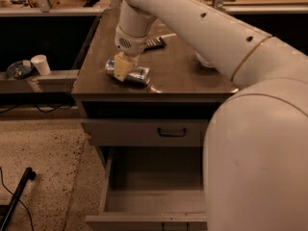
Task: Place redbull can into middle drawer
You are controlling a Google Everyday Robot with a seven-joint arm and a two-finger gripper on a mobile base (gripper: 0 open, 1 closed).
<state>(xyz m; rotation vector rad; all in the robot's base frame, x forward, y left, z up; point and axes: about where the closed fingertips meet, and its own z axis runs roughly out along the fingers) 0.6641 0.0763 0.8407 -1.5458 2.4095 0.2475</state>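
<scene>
The redbull can (136, 74) lies on its side on the dark cabinet top (178, 78), towards its front left. My gripper (122, 66) hangs from the white arm and is down over the can's left end, with its tan tip in front of the can. The middle drawer (154, 184) is pulled open low on the cabinet, below the can, and its grey floor is bare. My arm's big white body hides the drawer's right part.
A closed grey drawer front with a dark handle (171, 132) sits above the open drawer. A dark snack bar wrapper (155, 43) lies behind the can. A white bowl (204, 60) peeks out behind my arm. A white cup (41, 64) stands on the left ledge.
</scene>
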